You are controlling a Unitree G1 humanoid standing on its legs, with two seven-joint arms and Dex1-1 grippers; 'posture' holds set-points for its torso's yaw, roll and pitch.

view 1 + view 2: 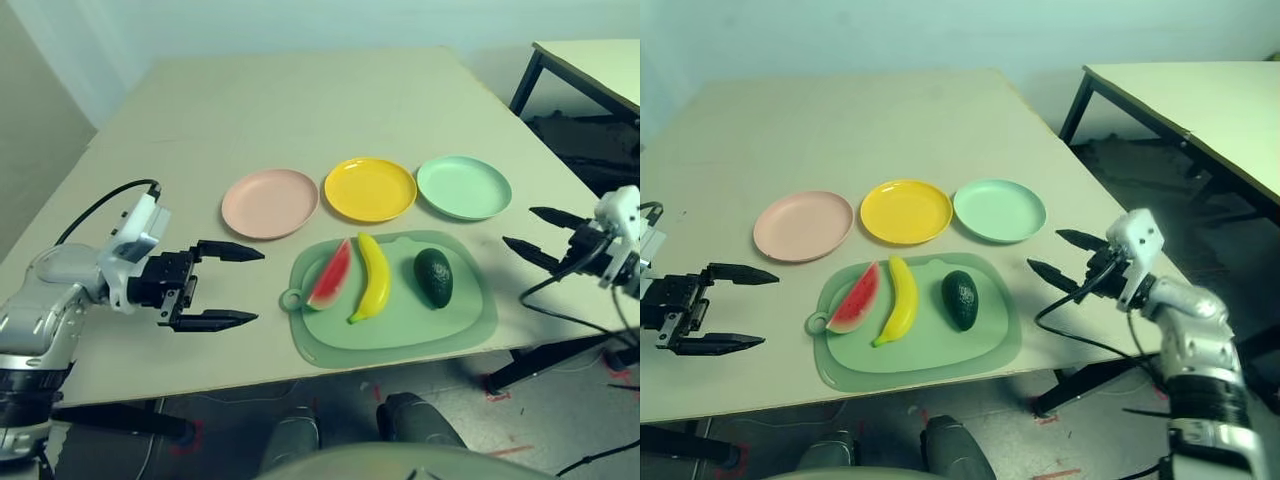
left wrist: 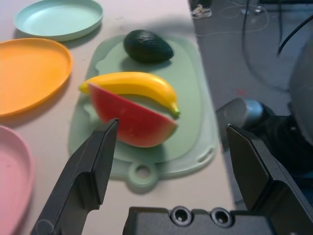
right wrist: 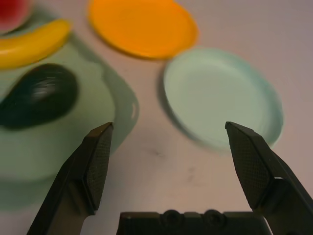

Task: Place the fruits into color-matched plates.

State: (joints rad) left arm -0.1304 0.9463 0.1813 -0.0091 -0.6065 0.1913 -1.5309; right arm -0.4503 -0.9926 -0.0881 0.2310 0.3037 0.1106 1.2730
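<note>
"Which fruit comes first, would you say?"

"I'd judge the avocado, with the right gripper. It is the fruit nearest that hand."

"How does it lie from there?"

"Off to the robot's left of the right fingertips, near but apart from them. It rests on the green cutting mat (image 1: 463, 325), just beside the banana (image 1: 373, 278), away from the ring handle."

"And its long axis?"

"It slants: one tip points away from the robot and a little to the left, the other back toward the robot. The fingers point across to the left, so the jaws look set to close over its sides only after some turning."

"What are the grippers doing?"

"The left one is spread wide with nothing in it. The right gripper (image 1: 1045, 251) is wide and empty too, closer to the avocado (image 1: 960, 300)."

"Where would the avocado go?"

"The green plate, beyond the mat on the right, is the colour match."
</note>
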